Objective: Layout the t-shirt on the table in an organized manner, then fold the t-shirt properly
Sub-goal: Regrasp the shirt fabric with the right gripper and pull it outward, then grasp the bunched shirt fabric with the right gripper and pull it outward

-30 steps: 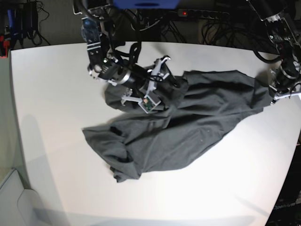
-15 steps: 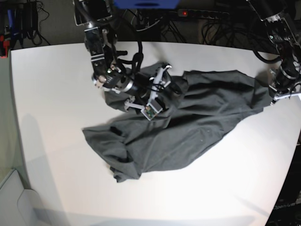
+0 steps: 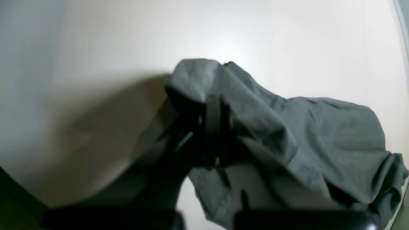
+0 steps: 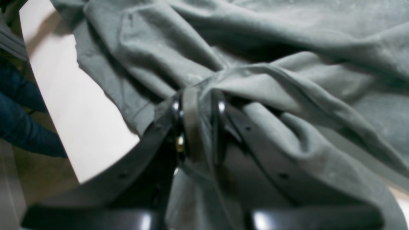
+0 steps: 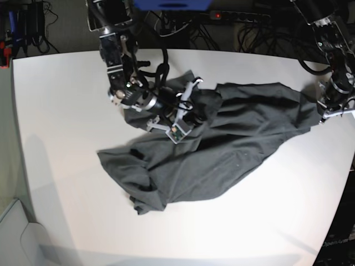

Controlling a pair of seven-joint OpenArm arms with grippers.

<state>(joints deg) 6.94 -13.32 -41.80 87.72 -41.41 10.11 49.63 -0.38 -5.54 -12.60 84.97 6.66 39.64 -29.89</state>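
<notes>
The dark grey t-shirt [image 5: 222,149] lies crumpled across the middle of the white table [image 5: 66,111], stretched from lower left to upper right. My right gripper [image 5: 195,108] is shut on the shirt's upper-left bunch. In the right wrist view this gripper [image 4: 199,105] is shut on a raised ridge of the t-shirt [image 4: 287,48]. My left gripper [image 5: 323,113] is at the shirt's far right corner, near the table's edge. Seen from the left wrist, that gripper [image 3: 212,108] is shut with the t-shirt [image 3: 319,134] draped over and around it.
Cables and a power strip [image 5: 222,16] run behind the table's far edge. The table's right edge [image 5: 346,166] is close to my left arm. Something in dark blue cloth [image 4: 19,111] shows beyond the table edge in the right wrist view.
My right gripper has come down a little onto the shirt's bunched part and closed from wide open onto a fold. The left arm and the rest of the shirt have not moved.
</notes>
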